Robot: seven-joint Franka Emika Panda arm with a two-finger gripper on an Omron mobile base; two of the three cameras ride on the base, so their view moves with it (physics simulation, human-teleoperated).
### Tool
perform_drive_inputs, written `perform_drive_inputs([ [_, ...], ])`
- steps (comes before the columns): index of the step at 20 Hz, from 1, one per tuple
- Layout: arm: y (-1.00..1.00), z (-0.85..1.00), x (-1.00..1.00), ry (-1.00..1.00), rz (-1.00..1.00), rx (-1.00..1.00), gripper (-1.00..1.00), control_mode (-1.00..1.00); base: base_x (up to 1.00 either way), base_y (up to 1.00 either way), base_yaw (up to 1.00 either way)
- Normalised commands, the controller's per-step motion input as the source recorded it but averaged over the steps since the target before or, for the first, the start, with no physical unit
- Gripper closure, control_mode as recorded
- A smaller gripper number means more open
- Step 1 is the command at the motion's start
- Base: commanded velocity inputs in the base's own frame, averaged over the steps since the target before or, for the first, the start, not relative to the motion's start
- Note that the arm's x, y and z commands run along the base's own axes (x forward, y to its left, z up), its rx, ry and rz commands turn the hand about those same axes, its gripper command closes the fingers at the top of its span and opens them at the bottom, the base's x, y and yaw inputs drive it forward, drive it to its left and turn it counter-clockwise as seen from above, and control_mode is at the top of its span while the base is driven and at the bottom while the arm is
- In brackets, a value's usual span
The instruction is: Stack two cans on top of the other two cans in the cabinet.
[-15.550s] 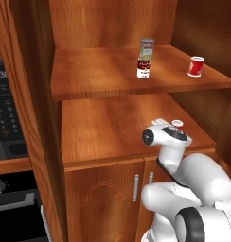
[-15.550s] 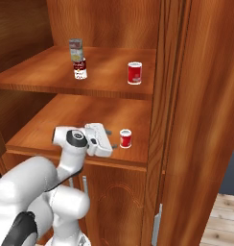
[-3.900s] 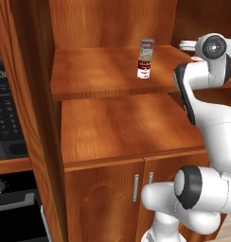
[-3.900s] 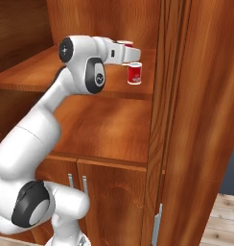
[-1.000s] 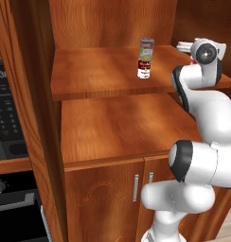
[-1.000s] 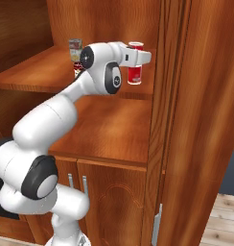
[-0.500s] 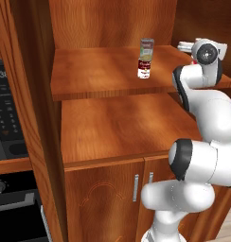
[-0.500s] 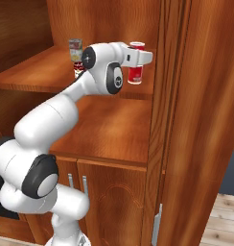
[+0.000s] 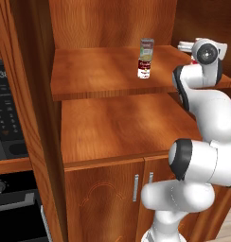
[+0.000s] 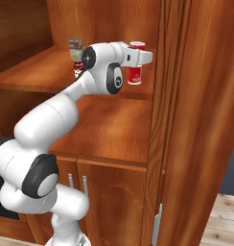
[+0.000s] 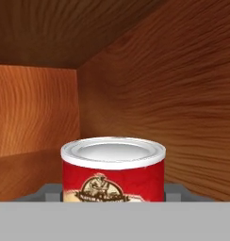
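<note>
Cans: grey-green can (image 9: pixel 146 48) stacked on red-white can (image 9: pixel 144 69); hand (image 10: pixel 136 56) apparently grips labelled red can (image 11: pixel 113 170) over plain red can (image 10: pixel 134 73).

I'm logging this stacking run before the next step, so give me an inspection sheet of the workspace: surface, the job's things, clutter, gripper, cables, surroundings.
Surface: upper shelf of the wooden cabinet carries all the cans seen; the lower shelf board is bare wood.
Job's things: grey-green can stands stacked on the red-over-white can. The labelled red can sits over the plain red can, at the gripper; whether it rests fully on it cannot be told.
Clutter: nothing seen.
Gripper: gripper shut on the labelled red can, a finger on either side in the hand view.
Cables: nothing seen.
Surroundings: black oven left of the cabinet; two lower doors closed.
</note>
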Motion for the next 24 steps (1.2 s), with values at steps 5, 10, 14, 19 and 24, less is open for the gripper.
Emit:
perform_drive_inputs([
  [5, 0.02, -0.04, -0.01, 0.0, 0.0, -0.01, 1.0, -1.0, 0.0, 0.0, 0.0],
  [10, 0.0, -0.11, 0.0, 0.0, 0.0, 0.0, 1.0, -1.0, 0.0, 0.0, 0.0],
  [14, 0.0, -0.07, 0.0, 0.01, 0.0, 0.0, 1.0, -1.0, 0.0, 0.0, 0.0],
  [19, 0.0, 0.0, 0.0, 0.01, 0.0, 0.0, -1.0, -1.0, 0.0, 0.0, 0.0],
  [24, 0.0, 0.0, 0.0, 0.0, 0.0, 0.0, -1.0, -1.0, 0.0, 0.0, 0.0],
])
